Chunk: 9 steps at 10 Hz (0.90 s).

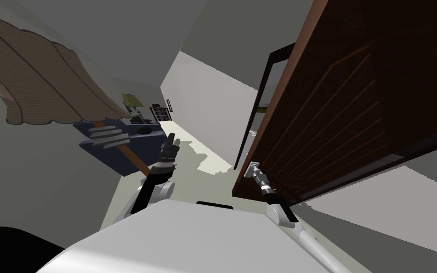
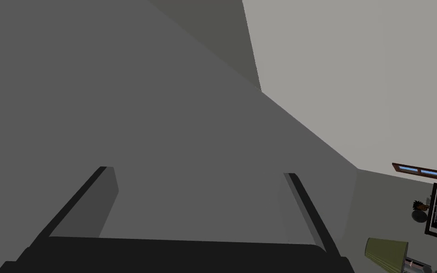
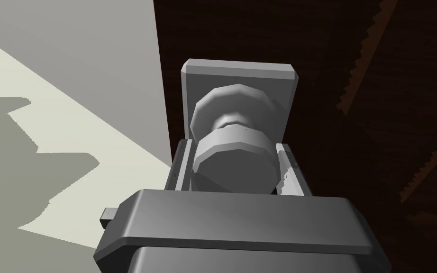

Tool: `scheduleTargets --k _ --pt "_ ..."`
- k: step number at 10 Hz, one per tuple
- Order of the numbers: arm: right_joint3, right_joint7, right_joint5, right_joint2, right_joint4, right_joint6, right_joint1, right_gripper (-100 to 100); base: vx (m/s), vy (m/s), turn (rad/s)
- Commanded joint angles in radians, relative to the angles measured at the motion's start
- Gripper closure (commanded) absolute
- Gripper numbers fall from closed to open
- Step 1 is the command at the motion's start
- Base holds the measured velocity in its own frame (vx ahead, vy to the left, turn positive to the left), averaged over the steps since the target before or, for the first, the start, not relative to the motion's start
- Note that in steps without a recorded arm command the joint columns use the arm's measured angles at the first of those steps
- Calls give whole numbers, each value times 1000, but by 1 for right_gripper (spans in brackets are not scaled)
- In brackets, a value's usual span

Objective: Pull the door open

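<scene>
The dark brown door (image 1: 336,95) fills the right half of the head view, its free edge reaching lower centre, where the right gripper (image 1: 254,171) meets it. Seen from that wrist, the fingers (image 3: 180,166) press the sides of a round grey knob (image 3: 234,163) on a square plate (image 3: 260,76) near the door's edge. The left gripper (image 1: 171,141) points up left of centre, fingers wide apart around nothing. The door looks ajar from its black frame (image 1: 260,104), though the slant makes that hard to judge.
</scene>
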State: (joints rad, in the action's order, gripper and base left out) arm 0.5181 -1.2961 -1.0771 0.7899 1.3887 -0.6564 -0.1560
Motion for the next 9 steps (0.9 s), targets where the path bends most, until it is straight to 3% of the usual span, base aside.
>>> scheduleTargets --k 1,9 --pt "0 0 0 0 0 0 0 100 -106 -23 27" --pt "72 -78 30 76 14 -73 -19 100 -187 -83 138"
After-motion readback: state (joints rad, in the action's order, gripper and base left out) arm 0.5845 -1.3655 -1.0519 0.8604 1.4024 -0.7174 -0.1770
